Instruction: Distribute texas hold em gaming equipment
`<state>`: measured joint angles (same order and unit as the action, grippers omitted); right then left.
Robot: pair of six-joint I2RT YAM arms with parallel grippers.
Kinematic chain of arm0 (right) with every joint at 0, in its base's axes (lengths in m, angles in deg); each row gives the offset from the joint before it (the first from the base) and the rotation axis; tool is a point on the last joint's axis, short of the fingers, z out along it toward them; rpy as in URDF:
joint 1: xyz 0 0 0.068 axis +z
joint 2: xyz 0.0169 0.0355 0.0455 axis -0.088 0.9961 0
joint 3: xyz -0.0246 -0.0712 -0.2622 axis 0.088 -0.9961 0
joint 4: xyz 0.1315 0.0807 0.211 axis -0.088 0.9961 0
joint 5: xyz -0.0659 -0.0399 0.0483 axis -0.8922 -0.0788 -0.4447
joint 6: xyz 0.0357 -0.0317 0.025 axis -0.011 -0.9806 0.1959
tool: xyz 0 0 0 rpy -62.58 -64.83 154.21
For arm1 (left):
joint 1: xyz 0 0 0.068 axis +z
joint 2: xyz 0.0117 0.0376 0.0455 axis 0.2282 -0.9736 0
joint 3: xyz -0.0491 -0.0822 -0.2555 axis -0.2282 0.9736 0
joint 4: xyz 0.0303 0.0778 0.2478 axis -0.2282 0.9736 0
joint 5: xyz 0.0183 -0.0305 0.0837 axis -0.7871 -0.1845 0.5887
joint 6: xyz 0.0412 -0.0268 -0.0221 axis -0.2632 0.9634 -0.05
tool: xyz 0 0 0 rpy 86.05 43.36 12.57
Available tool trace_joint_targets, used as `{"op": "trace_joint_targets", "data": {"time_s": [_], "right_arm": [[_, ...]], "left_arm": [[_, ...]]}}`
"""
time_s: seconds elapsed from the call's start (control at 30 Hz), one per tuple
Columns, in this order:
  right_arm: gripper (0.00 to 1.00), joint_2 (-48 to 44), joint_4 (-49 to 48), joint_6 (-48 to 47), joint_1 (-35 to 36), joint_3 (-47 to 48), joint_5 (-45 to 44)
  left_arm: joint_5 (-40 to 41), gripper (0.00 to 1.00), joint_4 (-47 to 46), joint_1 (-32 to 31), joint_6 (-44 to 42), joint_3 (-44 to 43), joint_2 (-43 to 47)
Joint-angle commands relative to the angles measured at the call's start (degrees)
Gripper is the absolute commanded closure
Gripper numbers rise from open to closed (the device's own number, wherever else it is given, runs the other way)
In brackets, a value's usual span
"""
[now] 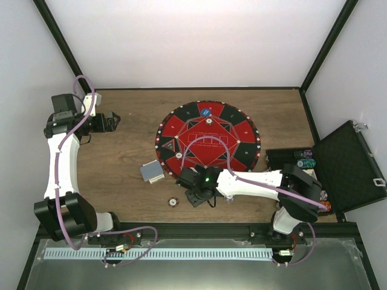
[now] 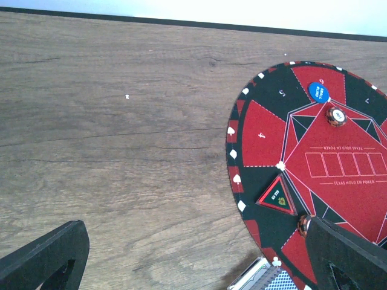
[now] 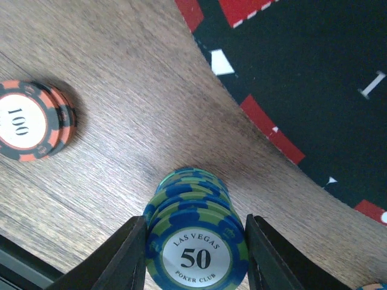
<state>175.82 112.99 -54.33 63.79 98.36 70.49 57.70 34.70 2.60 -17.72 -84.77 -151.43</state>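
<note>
"Las Vegas Poker Club 50" chip stack point(image 3: 196, 241)

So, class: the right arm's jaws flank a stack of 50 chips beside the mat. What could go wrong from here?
The chip stack is pinched only at its sides by the right jaws, so lower chips might slip out on lifting. It is close to the mat, whose edge could catch and topple it. The 100 chip lies nearby and could get knocked.
</note>
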Motion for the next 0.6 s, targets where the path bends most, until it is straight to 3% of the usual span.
{"op": "trace_joint_targets", "data": {"time_s": [0.0, 0.33, 0.57], "right_arm": [[0.82, -0.28, 3.08, -0.17, 0.42, 5.65, -3.03], [0.87, 7.42, -0.28, -5.72, -5.37, 17.29, -3.29], [0.87, 19.61, -4.12, -10.12, -10.94, 27.09, -1.39]], "left_arm": [[-0.34, 0.00, 0.26, 0.21, 0.78, -1.04, 0.10], [-0.02, 0.00, 0.20, 0.22, 0.90, -1.07, 0.27], [0.28, 0.00, 0.47, 0.21, 0.68, -1.22, 0.44]]}}
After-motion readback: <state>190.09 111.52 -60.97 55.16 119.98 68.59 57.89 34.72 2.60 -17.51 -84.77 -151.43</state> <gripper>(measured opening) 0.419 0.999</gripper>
